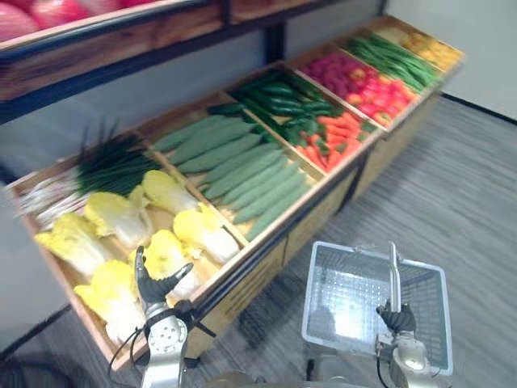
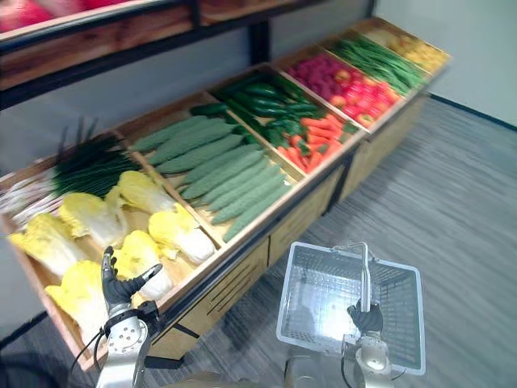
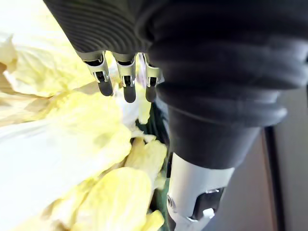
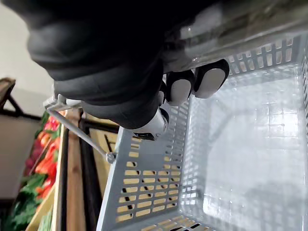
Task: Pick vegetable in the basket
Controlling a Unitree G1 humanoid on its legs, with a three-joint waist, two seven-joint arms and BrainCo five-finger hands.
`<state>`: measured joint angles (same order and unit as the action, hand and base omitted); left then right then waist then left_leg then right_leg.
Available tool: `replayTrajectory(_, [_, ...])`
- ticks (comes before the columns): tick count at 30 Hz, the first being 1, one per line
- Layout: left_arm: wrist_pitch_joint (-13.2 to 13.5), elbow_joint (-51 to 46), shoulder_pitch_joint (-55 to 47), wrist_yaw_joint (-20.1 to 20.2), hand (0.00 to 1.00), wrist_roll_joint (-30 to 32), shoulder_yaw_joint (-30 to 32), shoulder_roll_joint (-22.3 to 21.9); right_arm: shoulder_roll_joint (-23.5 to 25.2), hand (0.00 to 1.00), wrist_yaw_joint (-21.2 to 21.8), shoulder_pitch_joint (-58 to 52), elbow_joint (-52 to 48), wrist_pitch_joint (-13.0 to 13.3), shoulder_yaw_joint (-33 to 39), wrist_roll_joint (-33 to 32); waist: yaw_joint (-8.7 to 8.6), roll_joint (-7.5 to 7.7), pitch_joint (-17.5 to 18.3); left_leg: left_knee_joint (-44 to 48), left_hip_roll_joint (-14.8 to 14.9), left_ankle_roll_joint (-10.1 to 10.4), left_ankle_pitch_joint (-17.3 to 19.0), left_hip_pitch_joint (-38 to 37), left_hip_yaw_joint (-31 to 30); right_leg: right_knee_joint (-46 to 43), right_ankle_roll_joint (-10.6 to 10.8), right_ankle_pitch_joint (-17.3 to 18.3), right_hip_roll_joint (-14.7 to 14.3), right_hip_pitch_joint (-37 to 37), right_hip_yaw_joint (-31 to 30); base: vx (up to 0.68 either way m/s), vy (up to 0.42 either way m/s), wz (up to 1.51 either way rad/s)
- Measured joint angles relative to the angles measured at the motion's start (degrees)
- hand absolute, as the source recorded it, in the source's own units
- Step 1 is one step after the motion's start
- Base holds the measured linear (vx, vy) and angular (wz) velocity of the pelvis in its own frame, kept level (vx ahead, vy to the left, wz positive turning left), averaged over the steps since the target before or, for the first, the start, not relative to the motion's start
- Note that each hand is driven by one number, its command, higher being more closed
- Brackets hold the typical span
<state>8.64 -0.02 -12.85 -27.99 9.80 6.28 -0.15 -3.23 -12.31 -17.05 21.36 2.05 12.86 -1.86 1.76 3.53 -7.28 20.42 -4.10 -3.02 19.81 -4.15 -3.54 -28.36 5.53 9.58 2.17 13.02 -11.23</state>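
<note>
Wooden produce stand (image 1: 266, 250) fills our view. Grey basket (image 1: 347, 246) hangs from our right hand (image 1: 397, 317), curled round its handle. Cabbages (image 1: 202, 230) lie in the nearest bin, under our spread left hand (image 1: 153, 283). They look leafy, soft and bulky, so we'd cup the firm white base.

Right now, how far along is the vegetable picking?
Done: the right hand grips the basket handle, but the grey basket is empty. In hand: the left hand hovers open over the yellow cabbages, holding nothing. Left: grasp a vegetable and place it in the basket.
</note>
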Motion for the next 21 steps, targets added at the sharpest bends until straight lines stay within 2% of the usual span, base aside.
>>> replayTrajectory(2, [0.0, 0.1, -0.4, 0.1, 0.00, 0.0, -0.3, -0.6, -0.4, 1.00, -0.1, -0.4, -1.9, 0.2, 0.3, -1.1, 0.71, -2.48, 1.1, 1.6, 2.8, 1.3, 0.8, 2.2, -2.4, 2.0, -1.2, 0.3, -0.8, -0.6, 4.3, 0.25, -0.242, 0.84])
replayTrajectory(4, [0.0, 0.1, -0.1, 0.2, 0.00, -0.1, -0.7, -0.8, -1.1, 1.00, -0.2, -1.3, -2.3, 0.2, 1.6, -1.6, 0.92, -3.69, 1.2, 1.1, 4.3, 3.6, -0.3, 3.1, -3.8, 3.0, -2.3, -0.2, -1.1, -0.7, 7.3, 0.20, -0.216, 0.73])
replayTrajectory(7, [0.0, 1.2, 2.1, 0.4, 0.00, -0.1, -1.0, -0.8, -1.6, 1.00, 0.0, -2.4, -2.6, 0.3, 1.9, -1.6, 0.61, -3.78, 1.1, 0.0, 6.1, 6.1, -1.9, 4.0, -3.7, 5.0, -3.4, -0.8, -1.1, -2.2, 10.9, 0.06, -0.164, 0.53])
replayTrajectory(9, [-0.1, 2.5, 4.1, 0.4, 0.00, -0.1, -1.2, -0.7, -1.4, 1.00, 0.0, -2.7, -2.6, 0.3, 1.9, -2.1, 0.57, -3.72, 1.1, 0.1, 6.6, 5.9, -2.6, 4.6, -2.2, 6.0, -3.9, -0.8, -0.7, -3.0, 12.4, -0.05, -0.091, 0.52])
replayTrajectory(10, [-0.6, 3.4, 5.7, 0.3, 0.00, 0.0, -1.2, -0.7, -1.1, 1.00, 0.0, -2.7, -2.6, 0.3, 2.1, -2.1, 0.22, -3.60, 1.0, 0.0, 7.3, 5.8, -3.3, 5.5, 1.5, 6.9, -4.2, -1.0, 0.1, -3.5, 13.8, -0.15, -0.053, 0.71])
replayTrajectory(11, [-0.9, 3.9, 6.9, 0.3, 0.00, 0.1, -1.1, -0.7, -0.5, 1.00, -0.1, -2.6, -2.6, 0.3, 2.7, -2.2, -0.73, -3.13, 0.5, -0.7, 9.1, 4.4, -3.0, 5.9, 7.9, 7.6, -4.4, -1.2, 0.8, -3.9, 15.7, -0.14, -0.037, 0.72])
replayTrajectory(12, [-1.0, 4.1, 7.3, 0.2, 0.00, 0.3, -1.0, -0.4, 0.0, 1.00, -0.1, -2.4, -2.5, 0.3, 3.1, -2.2, -0.87, -3.45, 0.5, -0.6, 10.2, 3.9, -2.9, 5.7, 10.4, 7.4, -4.4, -1.2, 0.9, -3.9, 16.1, -0.18, -0.054, 0.47])
replayTrajectory(13, [-1.4, 4.7, 7.6, 0.1, 0.00, 1.3, -1.1, 0.2, 0.4, 1.00, -0.2, -2.6, -2.5, 0.3, 3.0, -2.2, -0.81, -3.17, 0.5, -1.7, 11.4, 4.8, -3.8, 5.4, 14.3, 7.4, -4.3, -1.2, 1.1, -4.0, 16.0, -0.10, -0.042, 0.15])
replayTrajectory(18, [-2.9, 11.2, 10.5, 0.3, 0.00, 4.0, -1.1, 3.0, 0.5, 1.00, 0.3, -2.4, -2.4, 0.3, 2.9, -2.2, -0.98, -3.04, 0.5, -7.3, 9.8, 5.4, -8.0, 5.2, 14.8, 11.6, -3.8, -4.5, 1.5, -3.6, 14.9, -0.08, 0.011, -0.03])
replayTrajectory(21, [-3.9, 16.8, 13.8, 0.2, 0.00, 5.5, -1.1, 5.6, 0.4, 1.00, 1.3, -0.1, 1.0, 1.3, 2.7, -2.2, -1.33, -2.72, 0.2, -10.8, 9.6, 5.9, -10.5, 5.0, 16.0, 14.0, -4.0, -6.4, 0.9, -2.6, 13.7, -0.01, -0.018, -0.22])
